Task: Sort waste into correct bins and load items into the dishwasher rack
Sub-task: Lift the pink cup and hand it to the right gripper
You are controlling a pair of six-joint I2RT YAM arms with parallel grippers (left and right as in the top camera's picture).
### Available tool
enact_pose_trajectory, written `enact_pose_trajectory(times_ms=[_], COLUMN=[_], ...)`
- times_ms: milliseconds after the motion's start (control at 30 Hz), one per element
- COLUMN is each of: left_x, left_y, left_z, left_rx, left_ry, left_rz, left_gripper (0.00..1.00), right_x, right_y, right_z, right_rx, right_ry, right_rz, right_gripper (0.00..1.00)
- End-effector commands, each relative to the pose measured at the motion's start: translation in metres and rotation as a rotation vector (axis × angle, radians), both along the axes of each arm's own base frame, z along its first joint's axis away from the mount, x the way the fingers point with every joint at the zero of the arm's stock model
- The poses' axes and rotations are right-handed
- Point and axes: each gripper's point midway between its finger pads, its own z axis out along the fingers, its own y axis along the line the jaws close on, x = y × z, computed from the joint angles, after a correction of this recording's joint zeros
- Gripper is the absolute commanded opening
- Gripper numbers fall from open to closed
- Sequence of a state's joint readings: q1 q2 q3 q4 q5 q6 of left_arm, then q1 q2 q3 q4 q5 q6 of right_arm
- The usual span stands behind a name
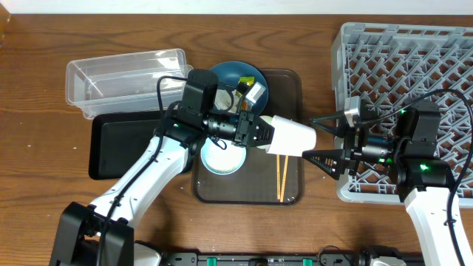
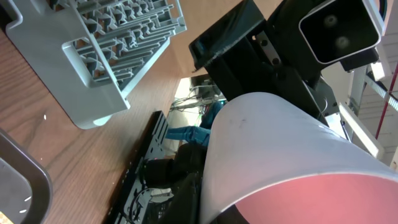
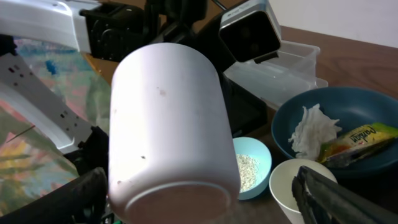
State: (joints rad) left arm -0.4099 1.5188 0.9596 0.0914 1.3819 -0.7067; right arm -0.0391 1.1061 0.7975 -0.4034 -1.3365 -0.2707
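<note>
My left gripper [image 1: 264, 134] is shut on the rim of the pink cup [image 1: 293, 136], holding it on its side above the brown tray, base toward the right arm. In the left wrist view the pink cup [image 2: 280, 143] fills the lower right. My right gripper [image 1: 319, 139] is open, its fingers [image 3: 81, 193] either side of the cup's base [image 3: 168, 124], apart from it. The blue bowl-plate [image 3: 336, 112] holds tissue [image 3: 313, 127] and a wrapper [image 3: 359, 138]. The small light blue bowl [image 3: 261, 155] has rice [image 3: 247, 169] in it, next to the white cup [image 3: 289, 183]. Chopsticks [image 1: 281, 177] lie on the tray.
The brown serving tray [image 1: 292, 193] sits mid-table. A clear tub [image 1: 126, 74] and a black tray [image 1: 122, 144] stand at the left. The grey dishwasher rack [image 1: 414, 59] is at the right, partly under my right arm.
</note>
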Motion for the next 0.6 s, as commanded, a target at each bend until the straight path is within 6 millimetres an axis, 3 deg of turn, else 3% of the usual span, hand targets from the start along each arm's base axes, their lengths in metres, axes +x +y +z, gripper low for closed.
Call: enact_pose_trajectory(times_ms=[0,267,567], left_x=[-0.004,-0.003,-0.003], left_y=[-0.002,-0.002,-0.002], left_z=[0.008,0.008,0.008], left_rx=[-0.020,-0.018,-0.018], left_ry=[-0.015,-0.013,-0.012], left_rz=[-0.027,-0.024,-0.024], left_gripper=[0.06,0.06,0.06], right_x=[-0.006,-0.017,-0.016], right_y=[0.003,0.011,0.022], right_z=[0.012,0.017,0.009], right_rx=[0.035,0.065,0.017], right_ry=[-0.031,-0.034,-0.033], right_rz=[0.049,0.115,0.112], right_gripper=[0.91,0.89,0.75])
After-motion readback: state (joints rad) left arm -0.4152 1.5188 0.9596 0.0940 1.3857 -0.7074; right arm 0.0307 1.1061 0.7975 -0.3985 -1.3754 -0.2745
